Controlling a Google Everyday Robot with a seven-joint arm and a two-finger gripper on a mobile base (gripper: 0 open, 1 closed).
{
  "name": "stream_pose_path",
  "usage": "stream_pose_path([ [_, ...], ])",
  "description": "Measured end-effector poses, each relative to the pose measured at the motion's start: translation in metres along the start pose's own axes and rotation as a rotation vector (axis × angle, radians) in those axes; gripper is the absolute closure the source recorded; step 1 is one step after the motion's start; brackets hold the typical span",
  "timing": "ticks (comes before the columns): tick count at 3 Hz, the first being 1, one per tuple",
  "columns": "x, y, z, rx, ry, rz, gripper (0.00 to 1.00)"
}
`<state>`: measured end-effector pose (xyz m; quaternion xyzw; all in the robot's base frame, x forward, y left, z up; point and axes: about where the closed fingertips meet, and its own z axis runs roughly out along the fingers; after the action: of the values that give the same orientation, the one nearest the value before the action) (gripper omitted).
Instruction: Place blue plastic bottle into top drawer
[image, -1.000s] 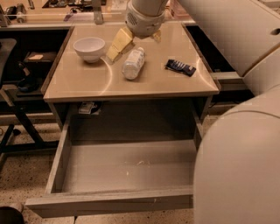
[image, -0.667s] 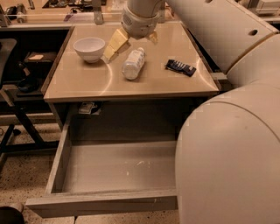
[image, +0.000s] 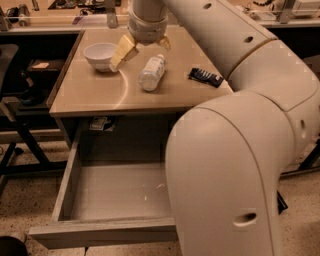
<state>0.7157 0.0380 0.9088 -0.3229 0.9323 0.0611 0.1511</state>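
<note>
The blue plastic bottle (image: 151, 73) lies on its side on the tan desk top (image: 95, 92), cap pointing to the far side. My gripper (image: 144, 48) hangs just behind and above the bottle's cap end, open and holding nothing. Its left finger (image: 123, 52) reaches toward the bowl and its right finger (image: 164, 43) shows only in part. The top drawer (image: 112, 192) is pulled out below the desk with nothing in it. White scuffs mark its grey floor. My arm hides the drawer's right side.
A white bowl (image: 100, 54) stands on the desk left of the gripper, close to its left finger. A flat dark blue packet (image: 205, 76) lies right of the bottle. My large arm (image: 235, 165) fills the right foreground. A dark frame (image: 20, 125) stands left of the desk.
My gripper has shifted a little to the left and lower, toward the bowl. My arm now covers more of the right side. The bottle has not moved.
</note>
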Motion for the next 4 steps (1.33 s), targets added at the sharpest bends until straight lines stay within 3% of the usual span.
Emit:
stream_pose_path([
  [2,-0.021,-0.01,0.031,0.014,0.009,0.01,0.0],
  [4,-0.01,-0.057,0.06,0.001,0.026,0.127,0.0],
])
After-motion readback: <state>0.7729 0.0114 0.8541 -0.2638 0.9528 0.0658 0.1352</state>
